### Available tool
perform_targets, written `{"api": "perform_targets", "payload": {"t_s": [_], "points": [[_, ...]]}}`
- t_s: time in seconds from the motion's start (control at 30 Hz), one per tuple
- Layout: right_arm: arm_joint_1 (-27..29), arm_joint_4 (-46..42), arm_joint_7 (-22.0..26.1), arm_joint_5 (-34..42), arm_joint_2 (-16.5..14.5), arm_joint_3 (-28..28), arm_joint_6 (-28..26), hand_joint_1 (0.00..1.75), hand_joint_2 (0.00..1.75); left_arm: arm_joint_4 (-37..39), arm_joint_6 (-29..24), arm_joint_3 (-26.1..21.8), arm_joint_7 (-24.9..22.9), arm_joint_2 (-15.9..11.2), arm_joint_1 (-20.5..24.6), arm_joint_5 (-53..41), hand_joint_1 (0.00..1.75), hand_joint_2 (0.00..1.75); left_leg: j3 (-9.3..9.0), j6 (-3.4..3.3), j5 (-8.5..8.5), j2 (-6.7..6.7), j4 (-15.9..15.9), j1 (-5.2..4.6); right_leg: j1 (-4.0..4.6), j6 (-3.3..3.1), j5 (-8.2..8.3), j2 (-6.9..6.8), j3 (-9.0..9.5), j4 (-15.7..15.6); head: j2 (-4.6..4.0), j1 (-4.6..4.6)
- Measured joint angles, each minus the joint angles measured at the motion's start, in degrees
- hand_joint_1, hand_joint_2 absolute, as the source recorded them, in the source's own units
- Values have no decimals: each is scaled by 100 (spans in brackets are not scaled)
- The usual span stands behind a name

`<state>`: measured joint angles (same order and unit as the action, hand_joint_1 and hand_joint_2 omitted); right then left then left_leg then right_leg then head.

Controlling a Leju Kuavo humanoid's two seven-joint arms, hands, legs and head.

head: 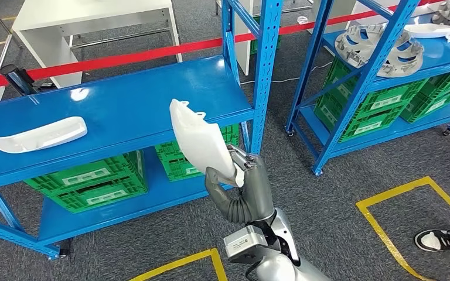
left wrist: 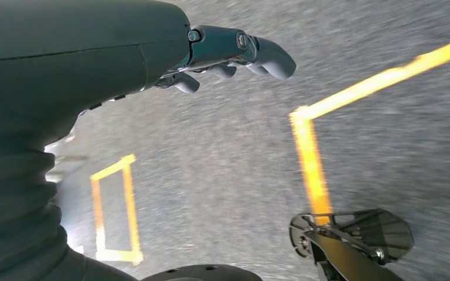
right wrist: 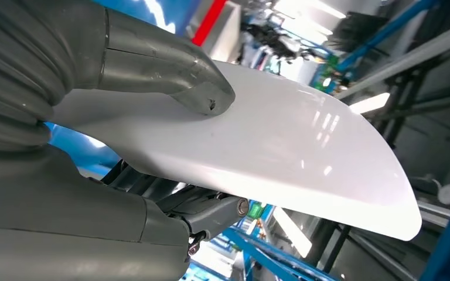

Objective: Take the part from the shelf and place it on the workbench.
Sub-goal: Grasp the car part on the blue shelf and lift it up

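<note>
Right hand (head: 243, 187) grips white part (head: 199, 140) upright.

blue shelf (head: 123, 99) | top: white part (head: 40, 134) | lower: green crates (head: 88, 181)

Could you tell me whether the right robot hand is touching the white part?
Touching: in the right wrist view the right robot hand clamps the white part, thumb on top, fingers beneath.

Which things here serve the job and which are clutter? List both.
Job: white part, held by right hand; blue shelf.
Clutter: second white part, green crates, grey castings, red barrier tape, person's shoe, idle left hand.
</note>
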<state>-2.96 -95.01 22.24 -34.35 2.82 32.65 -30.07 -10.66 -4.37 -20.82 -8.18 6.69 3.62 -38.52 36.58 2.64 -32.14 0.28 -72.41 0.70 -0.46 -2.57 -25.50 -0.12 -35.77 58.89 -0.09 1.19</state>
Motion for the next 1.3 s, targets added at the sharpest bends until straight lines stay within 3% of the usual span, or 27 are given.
{"api": "perform_targets", "payload": {"t_s": [0.03,0.1,0.17,0.23,0.27,0.3,0.37,0.4,0.43,0.47,0.53,0.6,0.63,0.67,0.73,0.77,0.83,0.9,0.93,0.97,1.03,1.07,1.13,1.17,1.23,1.27,1.3], "points": [[34,-37,-10,-38,0,-79,170,175,175,-1,-17,-4,-55,-2,0,44,0,175,-302,-17,95,-5,373,1,-2,20,55,6,-74,20,0,0],[50,-67,13,-56,0,-214,468,175,175,-3,-48,-26,-49,-7,-3,150,0,175,-841,-66,72,-22,1159,-21,8,83,159,16,-174,52,0,3],[48,-68,34,-43,0,-315,636,175,175,-4,-52,-48,-2,-12,-10,139,0,175,-984,-139,5,-38,1475,-59,14,162,266,13,-205,35,0,-1],[73,-72,67,20,8,-412,743,175,175,0,-54,-53,11,-21,-35,41,0,175,-881,-241,101,-20,1490,-52,1,235,310,19,-236,23,0,-14],[93,-75,87,44,13,-459,777,175,175,2,-56,-52,2,-35,-46,-3,0,175,-818,-296,166,-4,1501,-41,-4,269,190,25,-283,98,0,-11],[109,-78,108,57,19,-501,795,175,175,3,-58,-52,-7,-55,-56,-36,0,175,-739,-340,242,15,1512,-27,-11,301,-51,31,-356,284,0,-10],[124,-80,127,60,25,-551,807,175,175,3,-61,-51,-30,-107,-61,-71,0,175,-570,-387,394,38,1504,-32,-17,350,-686,31,-528,958,0,0],[128,-80,128,60,28,-562,806,175,175,3,-61,-51,-33,-126,-63,-81,0,175,-480,-389,471,46,1494,-38,-18,365,-881,31,-583,1320,0,1],[133,-79,129,60,32,-572,806,175,175,3,-61,-51,-37,-139,-63,-87,0,175,-382,-387,547,52,1478,-45,-17,368,-912,31,-575,1575,0,1],[136,-79,128,60,36,-585,806,175,175,4,-62,-51,-38,-148,-63,-92,0,175,-274,-382,616,56,1456,-50,-15,362,-814,31,-484,1657,0,2],[129,-79,129,60,42,-614,806,175,175,7,-90,-51,-52,-154,-62,-106,0,175,-75,-357,732,62,1390,-54,-6,322,-520,30,11,1216,0,2],[98,-80,133,55,40,-634,805,175,175,3,-177,-53,-49,-159,-58,-87,0,175,51,-309,825,57,1327,-65,27,251,-578,27,648,366,0,1],[82,-80,140,48,40,-644,804,175,175,1,-227,-62,-21,-168,-56,-40,0,175,79,-277,874,55,1313,-66,47,215,-665,28,831,65,0,7],[74,-80,149,40,39,-659,803,175,175,-1,-267,-87,25,-178,-56,33,0,175,91,-238,928,53,1321,-63,67,180,-724,28,892,-83,0,15],[95,-81,182,14,39,-710,787,175,175,1,-292,-169,96,-202,-61,151,0,175,107,-164,1015,44,1353,-50,63,108,-632,17,820,-130,0,26],[120,-87,200,3,39,-747,772,175,175,4,-282,-208,99,-208,-66,155,0,175,143,-132,943,30,1315,-46,49,62,-558,7,771,-146,0,19],[195,-122,239,-9,40,-837,733,175,175,13,-247,-244,62,-203,-73,87,0,175,265,-80,453,0,938,-29,17,-8,-393,-14,631,-178,0,4],[274,-156,315,46,51,-927,711,175,175,19,-246,-250,69,-168,-69,80,0,175,374,-29,-95,-9,261,-9,12,-28,-241,-16,443,-171,0,-3],[295,-159,376,99,61,-965,710,175,175,20,-267,-259,101,-149,-65,121,0,175,378,-9,-174,-9,-20,0,11,-18,-169,-18,343,-158,0,-3],[302,-155,438,161,70,-1001,715,175,175,21,-293,-273,137,-126,-60,171,0,175,322,4,-115,-9,-172,9,8,-4,-97,-19,240,-139,0,-3],[295,-138,520,252,80,-1072,731,175,175,20,-333,-305,193,-91,-46,249,0,175,-58,10,189,-9,74,25,-2,39,43,-18,32,-88,0,-2],[291,-132,535,275,81,-1107,738,175,175,19,-343,-321,206,-76,-32,268,0,175,-370,3,222,-13,452,29,-1,70,106,-17,-60,-58,0,-2],[278,-125,547,302,84,-1164,753,175,175,15,-348,-347,241,-53,-6,313,0,175,-875,-56,70,-33,1209,7,3,144,216,-22,-181,-12,0,8],[269,-124,554,314,84,-1183,763,175,175,14,-347,-370,269,-42,4,363,0,175,-978,-100,-20,-43,1420,-13,4,184,271,-27,-206,-12,0,9],[252,-122,547,325,84,-1208,776,175,175,15,-312,-463,348,-19,9,556,0,175,-918,-214,32,-37,1487,-33,-14,263,379,-31,-228,-44,0,4],[247,-122,523,311,83,-1220,775,175,175,16,-275,-548,378,-11,13,682,0,175,-860,-271,95,-24,1488,-32,-24,299,336,-24,-264,-18,0,-1],[241,-123,478,279,81,-1230,773,175,175,17,-226,-647,394,-5,15,828,0,175,-787,-322,171,-7,1497,-26,-33,330,168,-17,-322,97,0,1]]}}
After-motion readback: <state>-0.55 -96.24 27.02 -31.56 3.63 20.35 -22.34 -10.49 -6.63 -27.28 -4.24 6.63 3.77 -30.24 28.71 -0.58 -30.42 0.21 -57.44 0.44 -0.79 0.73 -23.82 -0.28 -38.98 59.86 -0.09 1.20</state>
